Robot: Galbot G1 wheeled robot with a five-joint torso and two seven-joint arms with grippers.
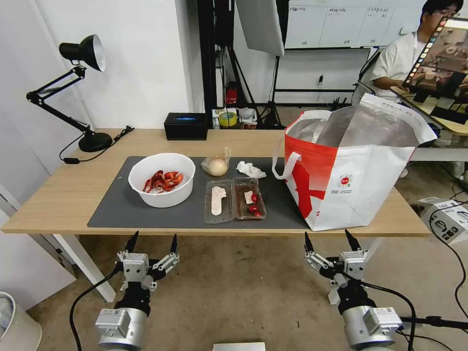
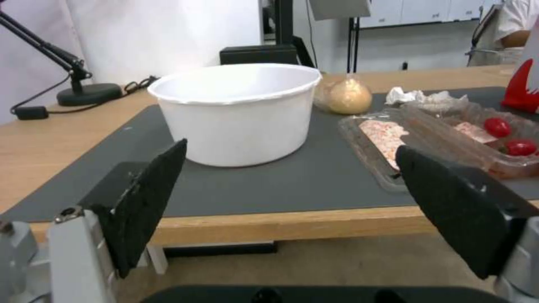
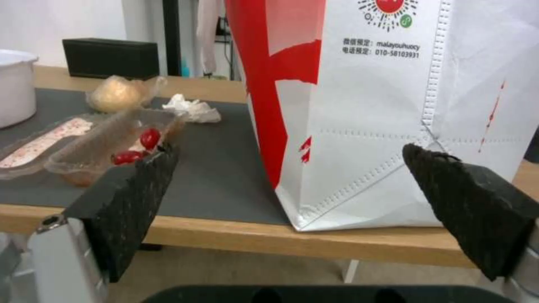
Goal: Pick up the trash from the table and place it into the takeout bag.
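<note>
L gripper [image 1: 153, 242] & R gripper [image 1: 332, 239] both spread wide, empty, hovering just off table [image 1: 58, 195] front edge; takeout bag [image 1: 360, 185] upright on R.

On the table [image 1: 63, 204], the mat [image 1: 117, 209] holds the bowl [image 1: 162, 179] at its left end, the bun bag [image 1: 216, 165], tissue [image 1: 250, 169] and tomato tray [image 1: 235, 200] in the middle, and the takeout bag [image 1: 351, 170] at the right edge.
</note>
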